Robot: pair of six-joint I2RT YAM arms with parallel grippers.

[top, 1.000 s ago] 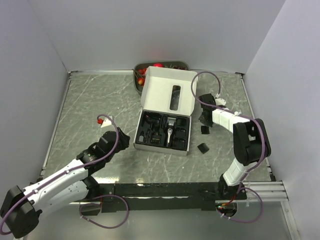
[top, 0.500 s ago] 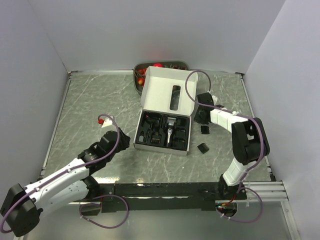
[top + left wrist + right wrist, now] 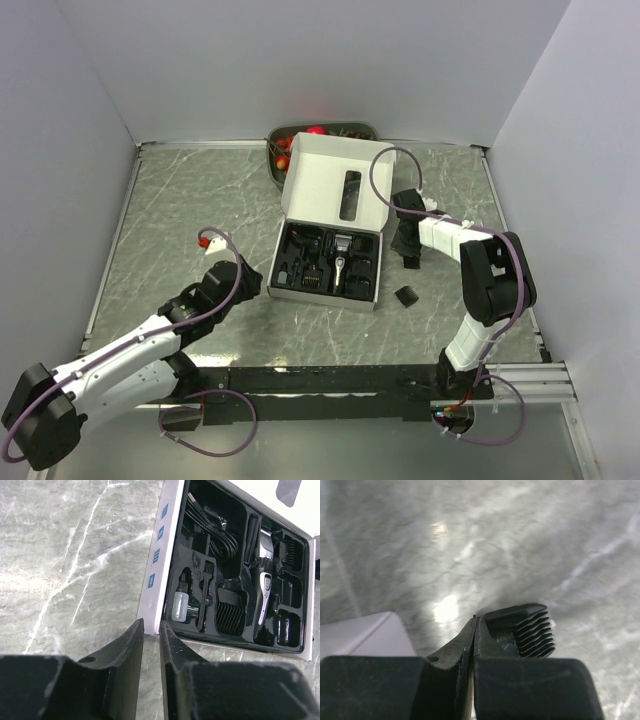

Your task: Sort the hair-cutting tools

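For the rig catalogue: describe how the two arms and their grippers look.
The left arm and right arm have white shells and black joints. A purple cable loops along each. The left gripper is black, with flat wedge-shaped fingers scuffed at the edges. The right gripper looks the same.
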